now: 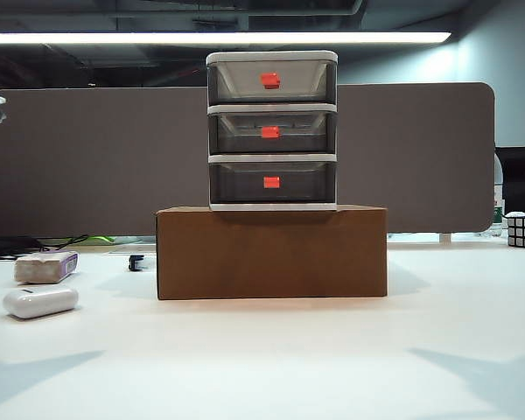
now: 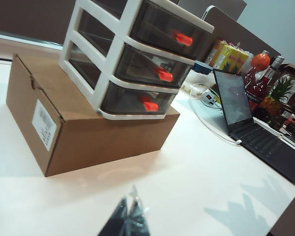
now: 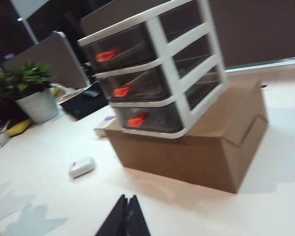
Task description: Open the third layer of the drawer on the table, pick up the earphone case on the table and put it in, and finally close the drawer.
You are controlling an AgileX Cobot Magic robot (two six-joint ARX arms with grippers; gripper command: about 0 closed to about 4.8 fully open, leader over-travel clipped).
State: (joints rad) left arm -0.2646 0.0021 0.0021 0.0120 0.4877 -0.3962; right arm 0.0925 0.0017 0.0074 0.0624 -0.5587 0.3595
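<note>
**All three tiers shut, both arms hanging back**

The drawer [image 1: 272, 129] sits on top of a cardboard box [image 1: 271, 252] at the middle of the table [image 1: 271, 359], toward its far edge, and the third layer [image 1: 272, 182] is fully pushed in. The earphone case [image 1: 40, 302] lies near the table's left edge, just in front of a beige block [image 1: 45, 267]. The left gripper [image 2: 129, 216] is clenched on nothing, well short of the box; the right gripper [image 3: 126, 215] is likewise pinched shut and empty. The worry: that light unit only rests on the box, so a tug on the small red handle [image 1: 271, 182] could drag the whole stack forward or tip it. Grabbing the middle handle by mistake looks easy too
</note>
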